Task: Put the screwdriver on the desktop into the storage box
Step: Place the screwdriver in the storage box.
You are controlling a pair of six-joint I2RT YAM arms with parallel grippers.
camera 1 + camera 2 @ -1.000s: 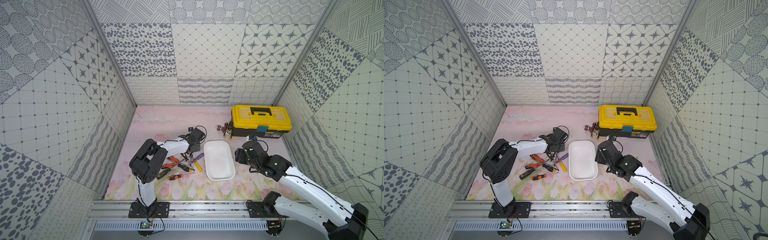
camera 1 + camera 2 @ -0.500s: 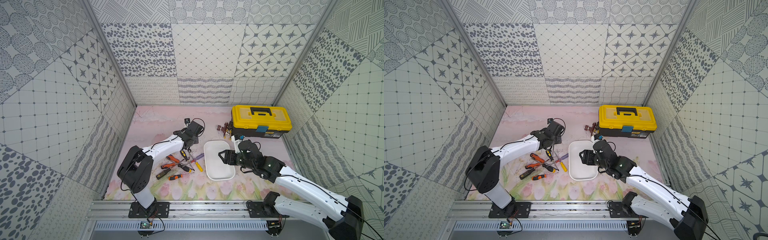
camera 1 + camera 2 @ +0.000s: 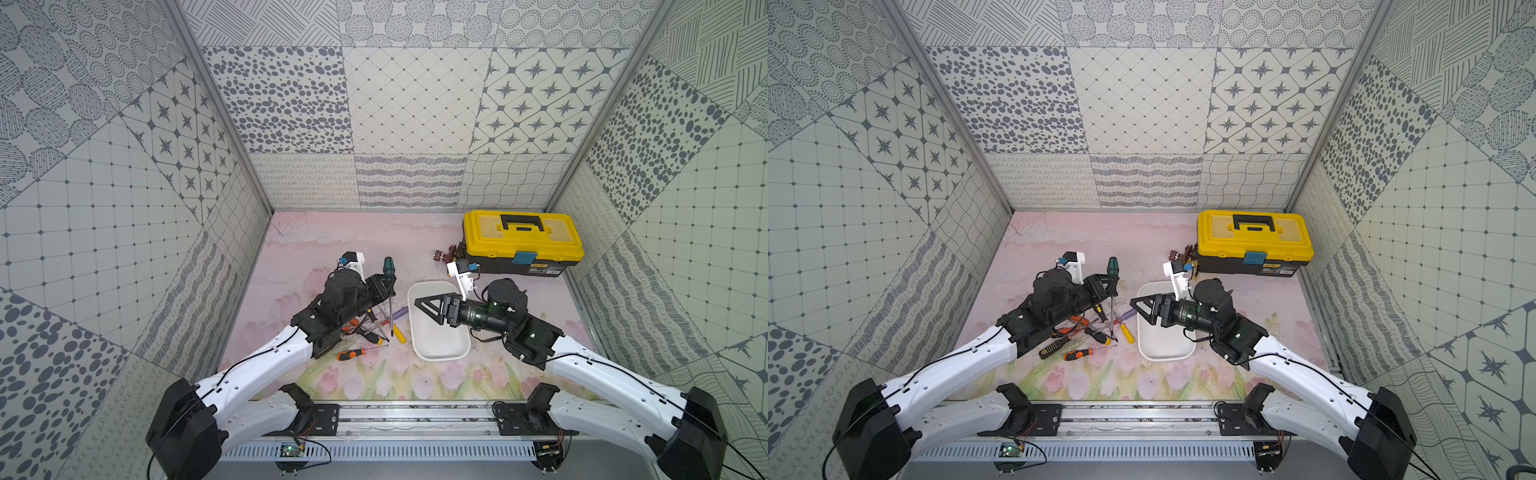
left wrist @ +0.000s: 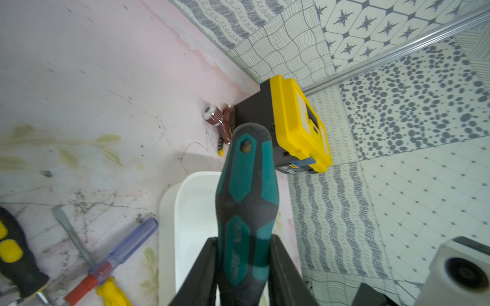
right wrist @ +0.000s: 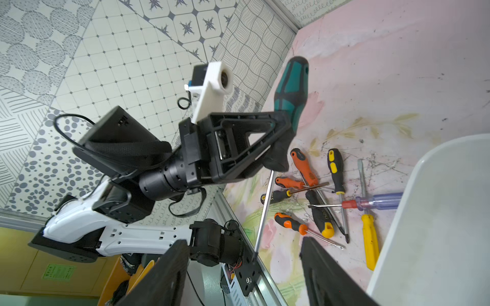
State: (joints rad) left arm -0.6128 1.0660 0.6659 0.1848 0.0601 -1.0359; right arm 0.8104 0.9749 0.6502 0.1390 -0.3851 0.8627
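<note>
Just left of the shallow white plastic storage box (image 3: 434, 345), the left gripper (image 3: 385, 286) is clamped narrowly on the teal-and-black-handled screwdriver (image 3: 389, 266), gripping low on the handle where it meets the steel shaft. The tool is off the pale pink tulip-printed desktop (image 3: 332, 237). Its handle end points up and toward the back wall. Its blade hangs down over the loose pile of orange, yellow and black screwdrivers (image 3: 374, 328) left lying there. How steeply it stands I cannot tell from above; the right wrist view suggests it is close to upright.

The box lies on the robot's right of the held tool, close beside it, and its long side runs front to back, roughly in line with the shaft as both top views show it. The right gripper (image 3: 419, 303) hovers over the box's near-left rim, jaws wide and empty, aimed across at the left one. The yellow-lidded black toolbox (image 3: 521, 237) sits well behind.

My reading is that the left arm needs a short sideways carry toward the right and then has to hand the screwdriver over. The open right gripper is moving in to take it by the shaft.
</note>
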